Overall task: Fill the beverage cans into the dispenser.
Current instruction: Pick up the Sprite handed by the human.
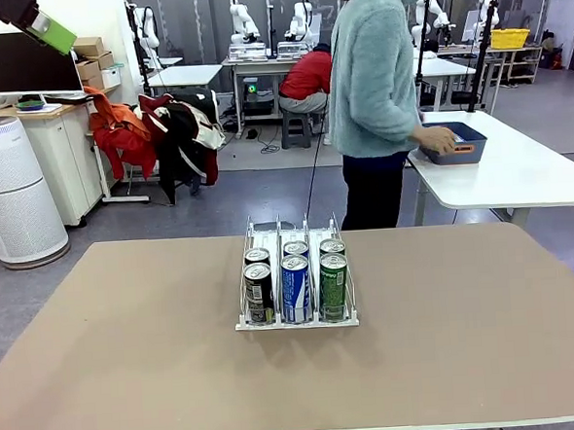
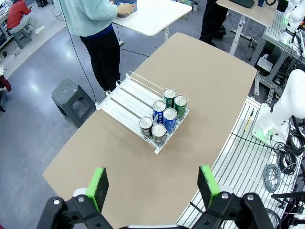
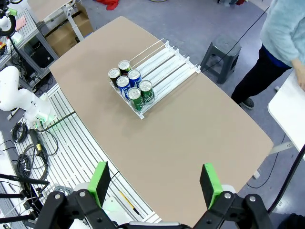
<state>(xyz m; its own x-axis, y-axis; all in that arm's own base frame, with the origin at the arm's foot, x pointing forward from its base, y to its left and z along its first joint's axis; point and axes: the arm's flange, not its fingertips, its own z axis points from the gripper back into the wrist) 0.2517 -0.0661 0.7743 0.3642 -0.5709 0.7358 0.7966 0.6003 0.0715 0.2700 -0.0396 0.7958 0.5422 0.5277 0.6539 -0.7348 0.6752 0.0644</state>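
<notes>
The dispenser (image 1: 296,321) stands at the middle of the brown table's far edge, its white front lip towards me. Several beverage cans sit upright at its front end in two rows: black-silver (image 1: 259,293), blue (image 1: 295,288) and green (image 1: 333,286) in front, others right behind. My left gripper (image 2: 152,186) hangs open and empty high above the table's near side, the cans (image 2: 162,117) far below it. One of its green pads (image 1: 52,34) shows at the front view's top left. My right gripper (image 3: 155,183) is likewise open, empty and high, with the cans (image 3: 129,83) and the dispenser (image 3: 167,64) far beyond.
A person in a light-blue fleece (image 1: 375,63) stands beyond the far edge, turned to a white table (image 1: 518,172), one hand on a dark-blue bin (image 1: 455,144). A grey stool (image 2: 71,98) stands near the far edge. The back halves of the lanes (image 2: 126,98) hold nothing.
</notes>
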